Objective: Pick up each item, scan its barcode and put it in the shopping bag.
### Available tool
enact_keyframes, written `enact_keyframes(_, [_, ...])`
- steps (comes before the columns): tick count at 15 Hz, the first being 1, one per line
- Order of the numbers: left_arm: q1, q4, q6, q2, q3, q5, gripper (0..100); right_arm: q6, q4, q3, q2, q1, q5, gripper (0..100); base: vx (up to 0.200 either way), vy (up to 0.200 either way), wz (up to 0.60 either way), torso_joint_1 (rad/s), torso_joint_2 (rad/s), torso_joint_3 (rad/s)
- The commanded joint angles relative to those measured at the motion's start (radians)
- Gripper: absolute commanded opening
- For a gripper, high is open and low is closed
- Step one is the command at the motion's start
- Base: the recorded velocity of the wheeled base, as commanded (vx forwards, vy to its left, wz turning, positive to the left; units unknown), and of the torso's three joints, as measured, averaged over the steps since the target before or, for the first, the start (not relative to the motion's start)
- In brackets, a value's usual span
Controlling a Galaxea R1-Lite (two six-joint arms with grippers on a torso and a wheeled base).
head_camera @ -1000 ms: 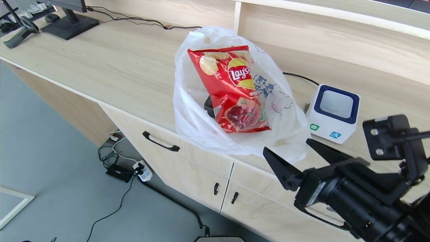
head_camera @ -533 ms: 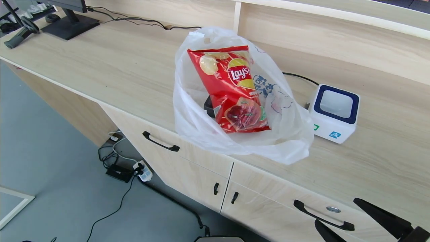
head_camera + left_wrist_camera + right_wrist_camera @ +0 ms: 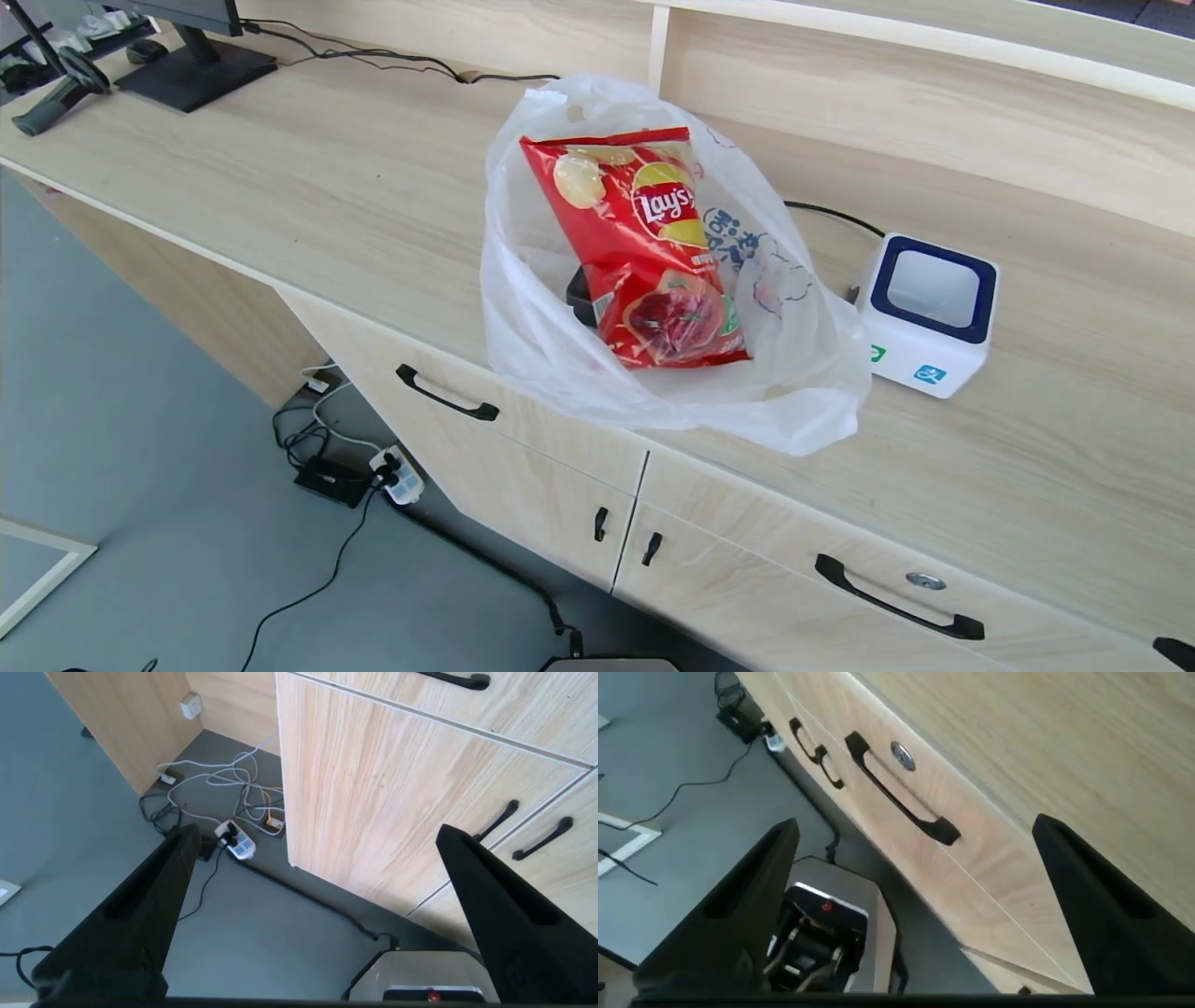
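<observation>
The chips (image 3: 644, 252) lie in the bag (image 3: 794, 392). The pack is red, shiny and puffy. Its long side runs from the bag's far rim to its near rim, picture side up. A small dark thing (image 3: 579, 297) peeks out under the chips; I cannot tell what it is. The bag is thin, white, crinkly plastic, slumped open on the pale wood counter (image 3: 327, 187). The scanner (image 3: 929, 313), a white box with a blue-edged window, sits just right of the bag.

Both grippers hang below the bag, well apart from it. The right gripper (image 3: 915, 824) has its black pointed fingers spread wide, holding nothing, by a drawer handle (image 3: 896, 789). The left gripper (image 3: 318, 833) is spread wide too, holding nothing, over floor cables (image 3: 224, 793). The right one seems closer to the bag's height. I think the chips step is done.
</observation>
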Motion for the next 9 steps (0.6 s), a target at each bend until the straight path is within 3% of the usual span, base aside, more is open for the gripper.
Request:
enact_keyframes(1, [0.0,-0.001,0.0,0.0,0.0,0.0,100,0.053,0.294,-0.055,-0.364,-0.215,0.008,100,0.0,0.0,0.0,0.0,0.0,0.0])
enact_keyframes(4, [0.0,-0.001,-0.002,0.002,0.0,0.0,100,0.271,0.292,-0.07,-0.277,-0.64,0.008,100,0.0,0.0,0.0,0.0,0.0,0.0])
enact_keyframes(5, [0.0,-0.001,-0.002,0.0,0.0,0.0,100,0.311,0.294,-0.07,-0.275,-0.727,0.014,100,0.0,0.0,0.0,0.0,0.0,0.0])
enact_keyframes(9, [0.0,-0.001,0.0,0.0,0.0,0.0,100,0.308,0.297,-0.052,-0.363,-0.831,0.015,100,0.0,0.0,0.0,0.0,0.0,0.0])
